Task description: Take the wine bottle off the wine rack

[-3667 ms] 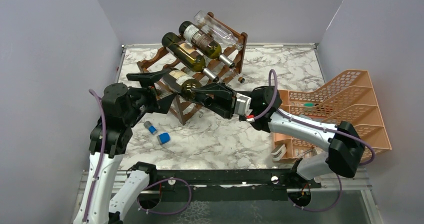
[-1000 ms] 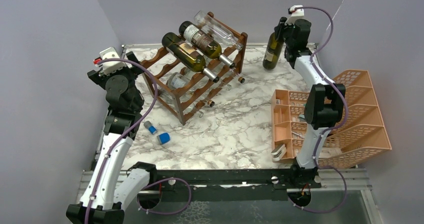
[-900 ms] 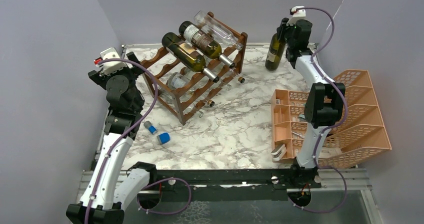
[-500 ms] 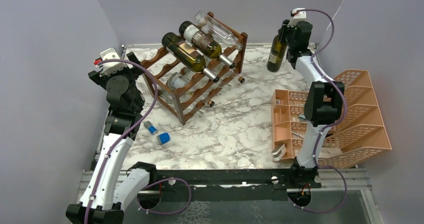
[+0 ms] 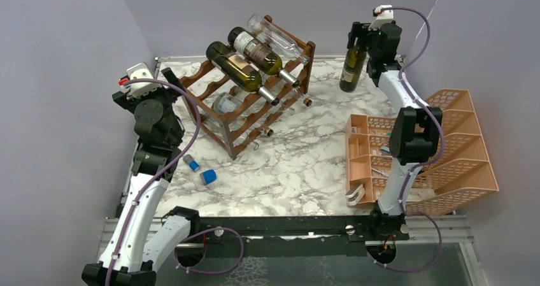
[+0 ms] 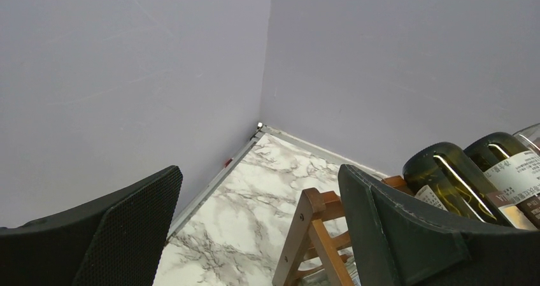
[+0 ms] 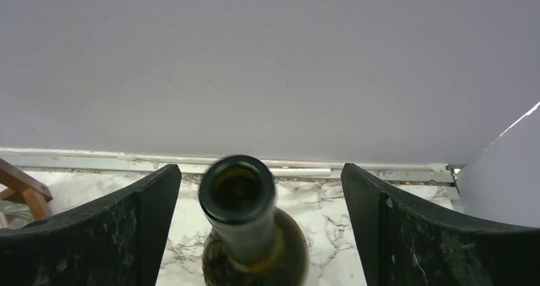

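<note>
My right gripper (image 7: pixel 261 235) stands wide, one finger on each side of the wine bottle (image 7: pixel 241 200). In the right wrist view I see a clear gap between each finger and the glass, so I am gripping nothing. The bottle's open mouth sits between my fingers, a little left of centre.

From above, the dark green bottle (image 5: pixel 351 68) stands on its base on the marble table (image 5: pixel 299 162), in the far right corner near the back wall. It is off the wine rack (image 5: pixel 309 60) and well apart from it. My right arm reaches up and over it, with the gripper (image 5: pixel 362 36) around the neck at the top.

My left gripper (image 6: pixel 255 235) is also wide and has nothing between its fingers. It is raised at the left side of the table, just beside the near left end of the rack. Its camera looks towards the back left corner of the walls, with a wooden post of the rack and the round bottoms of two green bottles at the right edge.

Two dark green bottles (image 5: pixel 239 69) and a clear one (image 5: pixel 277 37) lie on the rack's top tier, necks pointing right and towards me. Another clear bottle (image 5: pixel 226 101) lies in the lower tier. An orange tray (image 5: pixel 455 139) sits at the right, and two small blue caps (image 5: pixel 208 176) lie in front of the rack.
</note>
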